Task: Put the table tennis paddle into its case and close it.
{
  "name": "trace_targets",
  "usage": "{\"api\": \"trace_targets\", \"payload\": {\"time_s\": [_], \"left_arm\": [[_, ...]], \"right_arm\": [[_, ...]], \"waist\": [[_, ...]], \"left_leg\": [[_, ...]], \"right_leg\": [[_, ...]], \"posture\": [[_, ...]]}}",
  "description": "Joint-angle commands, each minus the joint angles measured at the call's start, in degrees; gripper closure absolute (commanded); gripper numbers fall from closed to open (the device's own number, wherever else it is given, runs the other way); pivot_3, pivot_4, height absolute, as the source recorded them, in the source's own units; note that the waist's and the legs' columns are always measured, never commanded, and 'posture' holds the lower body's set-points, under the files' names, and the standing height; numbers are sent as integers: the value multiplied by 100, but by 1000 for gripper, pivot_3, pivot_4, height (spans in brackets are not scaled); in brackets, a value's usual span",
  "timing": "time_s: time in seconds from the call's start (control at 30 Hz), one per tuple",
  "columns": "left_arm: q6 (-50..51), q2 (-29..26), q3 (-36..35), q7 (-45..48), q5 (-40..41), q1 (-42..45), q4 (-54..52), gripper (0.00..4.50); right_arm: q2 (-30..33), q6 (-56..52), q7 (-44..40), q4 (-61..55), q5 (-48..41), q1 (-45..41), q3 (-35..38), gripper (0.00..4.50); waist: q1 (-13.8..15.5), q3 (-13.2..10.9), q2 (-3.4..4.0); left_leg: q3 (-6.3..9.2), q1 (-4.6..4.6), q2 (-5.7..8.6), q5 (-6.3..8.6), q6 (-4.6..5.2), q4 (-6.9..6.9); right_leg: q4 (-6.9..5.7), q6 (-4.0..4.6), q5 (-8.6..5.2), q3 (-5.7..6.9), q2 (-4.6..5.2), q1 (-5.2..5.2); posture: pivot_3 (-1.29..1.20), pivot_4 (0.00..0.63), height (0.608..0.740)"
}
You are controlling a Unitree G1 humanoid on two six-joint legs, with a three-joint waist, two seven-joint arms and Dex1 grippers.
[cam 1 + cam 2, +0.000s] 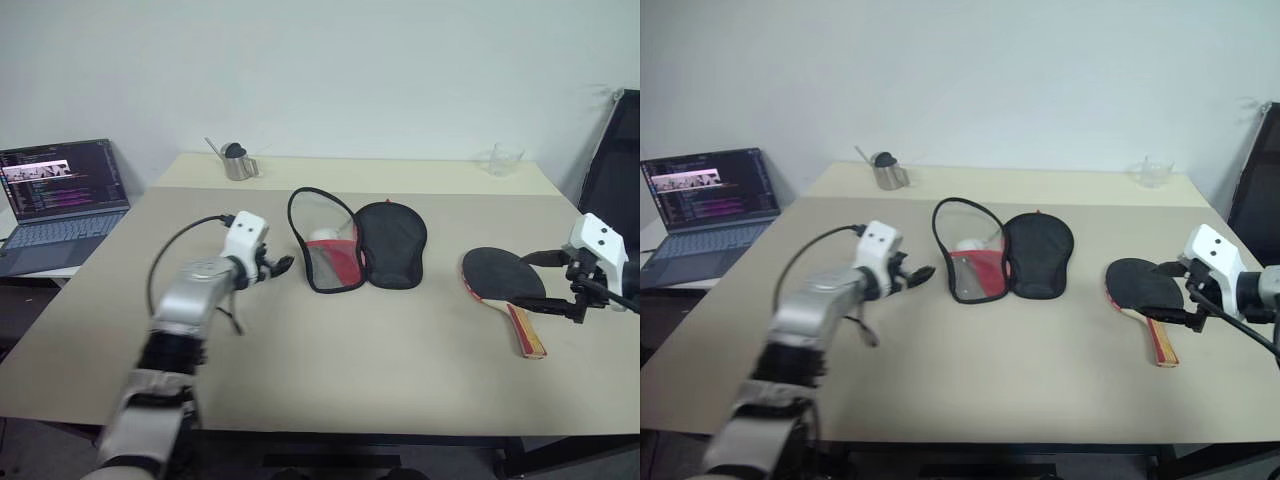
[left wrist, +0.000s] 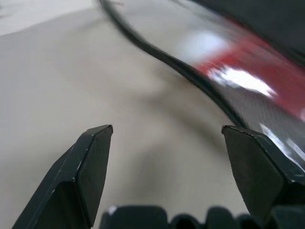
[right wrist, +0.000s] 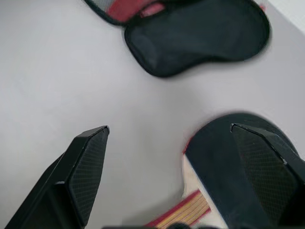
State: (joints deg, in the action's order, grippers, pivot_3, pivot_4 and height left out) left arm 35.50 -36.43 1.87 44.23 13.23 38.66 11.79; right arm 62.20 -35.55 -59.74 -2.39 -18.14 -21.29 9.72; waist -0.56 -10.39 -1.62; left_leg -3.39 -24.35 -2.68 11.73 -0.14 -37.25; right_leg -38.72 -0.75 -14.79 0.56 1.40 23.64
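**Table tennis paddle waits to the right of its opened case**

The table tennis paddle (image 1: 503, 277) lies flat on the tan table (image 1: 330, 370), black face up, handle toward the robot, well right of the case (image 1: 358, 243).

Using the case as landmark, from the left:

- Far left, off the table: an open laptop (image 1: 62, 200).
- Just left: the left gripper (image 1: 277, 266), its 2 fingers apart and empty, aimed at the case's raised window flap.
- Behind and left: a small metal cup (image 1: 239, 163).
- The case itself lies unzipped, its 2 halves spread, the clear-and-red side propped up, seemingly so the paddle can slide in. Something white shows through the window.
- Right: the paddle, with the right gripper (image 1: 552, 285) over it, fingers spread wide and holding nothing, apparently placed to pick it up.
- Far behind and right: a clear glass (image 1: 505, 158).
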Motion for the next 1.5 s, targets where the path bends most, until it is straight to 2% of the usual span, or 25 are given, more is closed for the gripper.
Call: {"api": "trace_targets", "payload": {"time_s": [0.03, 0.13, 0.23, 0.5, 0.8, 1.03, 1.17, 1.27, 1.4, 1.43, 1.5], "left_arm": [[-179, -260, -187, 1096, 652, 111, -705, 510], [-364, -447, -272, 1900, 1045, 268, -885, 510], [-457, -587, -193, 2431, 1199, 293, -1027, 510], [-629, -649, -113, 2782, 1113, 262, -725, 510], [-798, -478, 3, 2787, 1028, 388, -499, 510], [-778, -381, -22, 2605, 975, 461, -471, 510], [-749, -391, -46, 2570, 986, 452, -546, 465], [-751, -392, -54, 2538, 979, 423, -570, 465], [-750, -388, -45, 2493, 987, 389, -622, 465], [-750, -391, -43, 2481, 984, 390, -622, 465], [-752, -395, -43, 2464, 978, 390, -618, 465]], "right_arm": [[-128, -488, 687, 11, 244, -178, -20, 0], [-524, -1652, 1510, 94, 282, -412, 4, 0], [-712, -2769, 1950, -85, 186, -369, 110, 0], [-1011, -3927, 2643, -394, 61, -229, 583, 0], [-1832, -4329, 3135, -350, -47, -362, 882, 0], [-2306, -3916, 3646, 221, 158, -530, 701, 0], [-2468, -3683, 3991, 555, 360, -623, 671, 873], [-2512, -3568, 4129, 686, 414, -681, 651, 2005], [-2516, -3500, 4183, 782, 442, -759, 599, 3249], [-2522, -3479, 4204, 796, 446, -778, 597, 3401], [-2526, -3444, 4239, 813, 452, -802, 585, 3406]], "waist": [[61, 1, 1], [98, 1, 2], [95, 1, 1], [44, 1, 2], [19, 1, 2], [21, 1, 2], [5, 3, -2], [4, 4, -3], [1, 4, -4], [1, 5, -5], [-5, 5, -5]], "left_leg": [[2, -1, 0, -1, -2, 1], [6, -1, 4, -4, 0, 5], [4, -3, 2, -4, 0, 9], [6, -9, -1, -3, 1, 30], [4, -6, -1, -4, 2, 26], [3, -10, 0, -4, 2, 27], [1, -8, -1, -4, 3, 24], [-2, -6, -1, -5, 3, 22], [-4, -5, -1, -6, 5, 21], [-4, -4, -1, -6, 5, 21], [-4, -4, -1, -6, 6, 21]], "right_leg": [[0, 3, -1, 0, 4, 0], [0, 13, -13, 4, 10, -1], [2, 9, -7, 2, 6, -1], [-3, 10, -22, 3, -28, 16], [-12, 9, -22, -1, -32, 18], [-12, 8, -22, -3, -32, 21], [-15, 7, -21, -4, -35, 21], [-16, 4, -18, -6, -34, 20], [-16, 1, -16, -7, -34, 19], [-16, 1, -16, -7, -34, 19], [-16, 1, -16, -8, -34, 18]], "posture": [[0, 150, 740], [0, 150, 740], [0, 150, 740], [0, 150, 740], [0, 150, 740], [0, 150, 740], [0, 150, 740], [0, 150, 740], [0, 150, 740], [0, 150, 740], [0, 150, 740]]}}
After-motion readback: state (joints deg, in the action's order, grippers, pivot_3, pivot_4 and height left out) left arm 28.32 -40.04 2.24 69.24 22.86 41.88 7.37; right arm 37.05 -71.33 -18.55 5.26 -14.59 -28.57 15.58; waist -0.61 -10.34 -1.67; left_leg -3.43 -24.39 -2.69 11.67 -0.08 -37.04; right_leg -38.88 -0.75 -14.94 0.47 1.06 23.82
